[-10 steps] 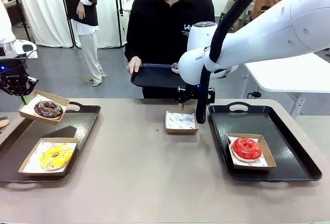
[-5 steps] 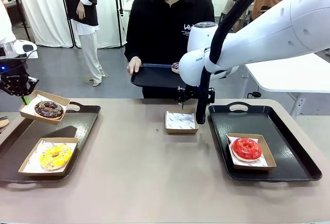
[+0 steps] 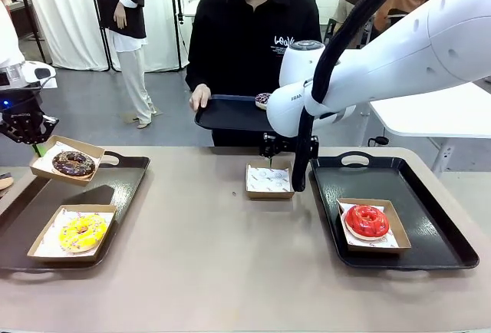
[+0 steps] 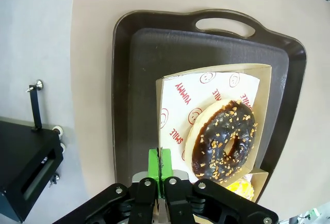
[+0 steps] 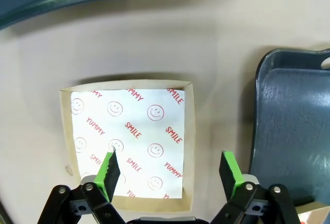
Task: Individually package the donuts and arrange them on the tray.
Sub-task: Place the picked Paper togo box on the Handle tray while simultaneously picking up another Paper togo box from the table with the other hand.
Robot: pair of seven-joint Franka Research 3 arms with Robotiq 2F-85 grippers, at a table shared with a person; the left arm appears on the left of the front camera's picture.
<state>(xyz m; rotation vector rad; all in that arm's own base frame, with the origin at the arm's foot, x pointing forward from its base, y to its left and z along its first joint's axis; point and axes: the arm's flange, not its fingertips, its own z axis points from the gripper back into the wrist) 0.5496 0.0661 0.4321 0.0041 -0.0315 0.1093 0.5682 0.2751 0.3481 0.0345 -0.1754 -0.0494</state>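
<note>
My left gripper (image 3: 32,135) is shut on the edge of a cardboard box (image 3: 67,159) holding the chocolate donut (image 3: 73,163), which hangs tilted above the far end of the left tray (image 3: 123,183). In the left wrist view the green pads (image 4: 160,163) pinch the box rim beside the chocolate donut (image 4: 225,139). The yellow donut (image 3: 82,232) lies boxed on that tray. My right gripper (image 5: 170,170) stands open just above an empty paper-lined box (image 5: 131,141) at the table's middle (image 3: 270,180). The red donut (image 3: 366,220) sits boxed on the right tray (image 3: 430,233).
The person across the table holds a dark tray (image 3: 230,113) over its far edge, with a purple sprinkled donut (image 3: 261,100) on it. My right arm (image 3: 383,49) spans the right side above the right tray. The nearest strip of the tabletop (image 3: 222,272) is bare.
The right arm has shifted slightly, with its gripper still over the empty box. The left gripper and its boxed chocolate donut have barely moved.
</note>
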